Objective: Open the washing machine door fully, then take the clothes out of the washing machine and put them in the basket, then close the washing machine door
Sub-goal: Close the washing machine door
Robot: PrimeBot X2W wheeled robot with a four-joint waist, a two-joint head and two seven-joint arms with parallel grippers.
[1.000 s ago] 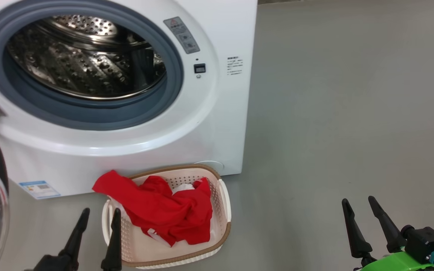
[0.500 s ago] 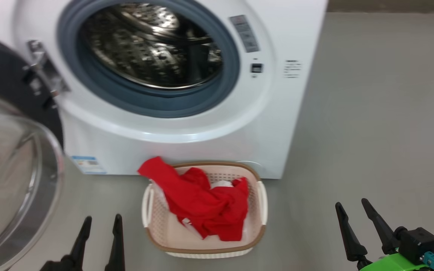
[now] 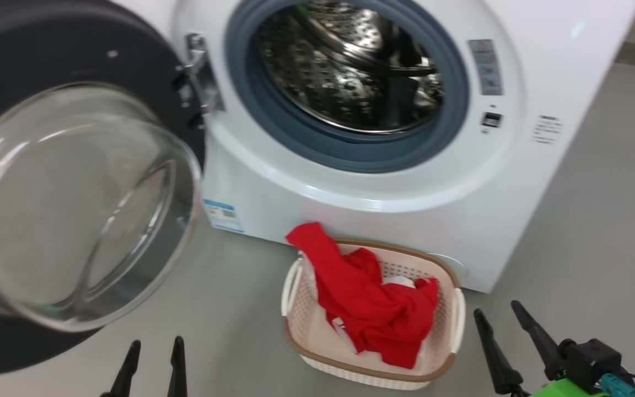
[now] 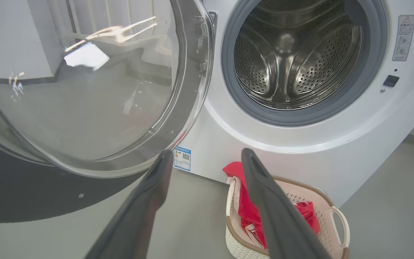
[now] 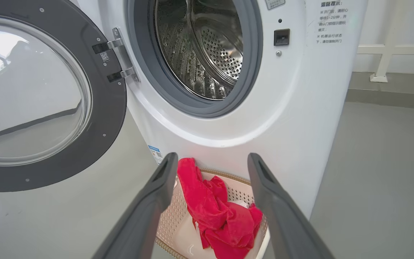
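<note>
- Standing swung out at the left of the head view, the washing machine door (image 3: 75,187) shows its clear glass bowl toward the camera, with the black rim behind it. The washing machine (image 3: 560,55) is open beside it, and its steel drum (image 3: 350,66) shows through the grey ring. The basket (image 3: 361,372) sits on the grey floor (image 3: 598,220) just in front of the machine's lower edge. The clothes (image 3: 372,303) lie in it, red with a bit of white, one red fold draped over the rim nearest the machine. The left gripper (image 3: 156,342) is at the bottom edge, left of the basket, with its fingers a little apart and empty. The right gripper (image 3: 497,309) is to the basket's right, with its fingers parted and empty.
- In the left wrist view, the left gripper (image 4: 207,153) has its fingers spread with nothing between them. The door (image 4: 84,90) is at the left and the drum (image 4: 293,54) at the upper right. The basket (image 4: 340,223) and the red clothes (image 4: 246,212) sit low, partly behind the right-hand finger.
- In the right wrist view, the right gripper (image 5: 212,156) is spread wide and empty. The clothes (image 5: 214,212) and the basket (image 5: 171,219) show between its fingers. The door (image 5: 31,100) hangs on its metal hinge (image 5: 119,54) at the left of the machine (image 5: 293,108).
</note>
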